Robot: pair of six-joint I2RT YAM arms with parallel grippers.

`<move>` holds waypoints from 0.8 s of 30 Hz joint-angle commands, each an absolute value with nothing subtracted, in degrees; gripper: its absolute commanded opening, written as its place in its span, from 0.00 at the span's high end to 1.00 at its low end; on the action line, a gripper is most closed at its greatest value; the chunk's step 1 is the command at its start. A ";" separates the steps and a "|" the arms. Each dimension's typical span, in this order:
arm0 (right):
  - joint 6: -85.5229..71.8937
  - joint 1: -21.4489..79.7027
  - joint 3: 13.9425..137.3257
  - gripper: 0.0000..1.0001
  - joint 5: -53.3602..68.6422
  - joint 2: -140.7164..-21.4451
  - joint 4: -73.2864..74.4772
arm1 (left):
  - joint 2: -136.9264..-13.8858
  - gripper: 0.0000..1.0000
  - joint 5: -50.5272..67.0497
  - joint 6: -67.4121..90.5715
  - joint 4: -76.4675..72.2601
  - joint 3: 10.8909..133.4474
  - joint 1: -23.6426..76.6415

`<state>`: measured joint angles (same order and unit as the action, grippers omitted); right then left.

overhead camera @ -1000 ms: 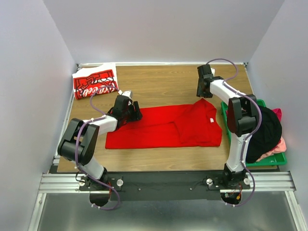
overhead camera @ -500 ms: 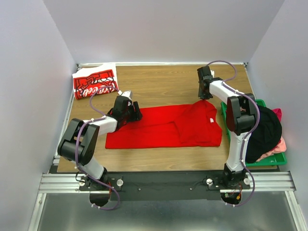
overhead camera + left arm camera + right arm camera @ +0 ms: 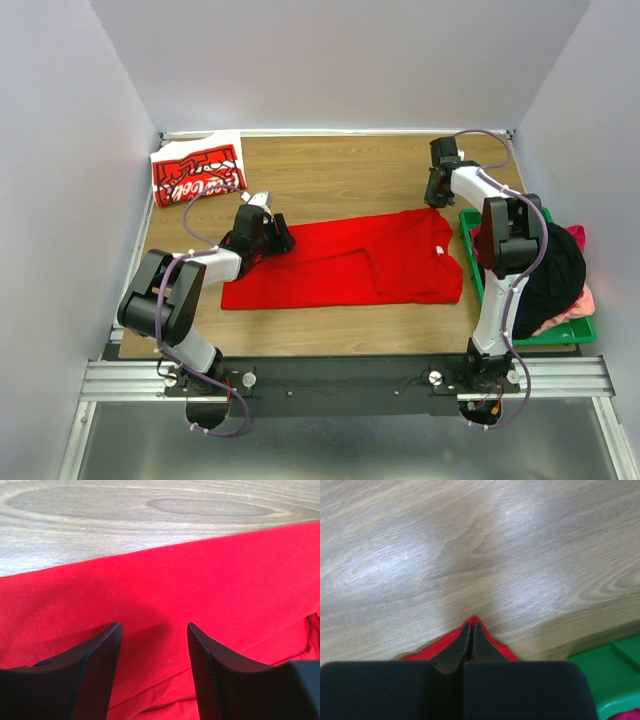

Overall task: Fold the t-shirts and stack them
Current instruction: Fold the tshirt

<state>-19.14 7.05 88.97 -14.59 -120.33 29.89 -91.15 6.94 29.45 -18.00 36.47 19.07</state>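
A plain bright red t-shirt point(image 3: 345, 262) lies spread across the middle of the wooden table. My left gripper point(image 3: 272, 237) is open over its left far edge, its jaws wide with red cloth point(image 3: 150, 600) between and beneath them. My right gripper point(image 3: 436, 195) is shut on the shirt's right far corner; a red cloth tip point(image 3: 479, 623) shows around the closed fingers. A folded white t-shirt with a red Coca-Cola print lies at the table's far left corner.
A green plastic crate point(image 3: 568, 330) at the right edge holds a heap of black and pink clothes point(image 3: 552, 270); its corner shows in the right wrist view point(image 3: 610, 672). White walls enclose the table on three sides.
My right gripper has moved right and slightly away, pulling the shirt's right far corner outward and spreading that side. The left gripper has stayed at the shirt's left edge.
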 commanded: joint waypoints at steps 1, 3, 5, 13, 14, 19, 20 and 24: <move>-22.06 3.70 88.94 1.00 -7.92 -121.90 29.36 | -90.44 0.37 8.26 30.76 -16.87 34.02 18.72; -22.41 3.08 89.47 1.00 -5.64 -122.17 29.36 | -90.53 0.37 8.35 31.20 -17.49 33.58 18.72; -22.67 2.64 90.44 1.00 -4.84 -122.52 29.36 | -90.44 0.37 8.35 31.38 -17.75 33.22 18.72; -22.32 1.76 95.01 1.00 -3.78 -125.51 29.44 | -88.60 0.38 7.74 32.34 -18.28 32.08 18.72; -22.15 1.84 95.79 1.00 -4.13 -126.12 29.53 | -88.33 0.38 7.73 32.43 -18.37 31.82 18.72; -21.80 1.32 97.91 1.00 -4.92 -128.23 29.44 | -87.80 0.39 7.82 32.78 -18.37 31.38 18.72; -21.62 1.32 98.43 0.99 -4.83 -128.75 29.44 | -87.72 0.39 7.82 32.87 -18.54 31.12 18.72; -20.74 1.32 102.91 1.00 -2.38 -132.26 29.44 | -87.54 0.38 7.82 32.52 -18.46 31.11 18.81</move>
<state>-22.13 2.44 99.79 -3.60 -128.05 29.82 -88.27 7.62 32.71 -20.53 32.32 19.09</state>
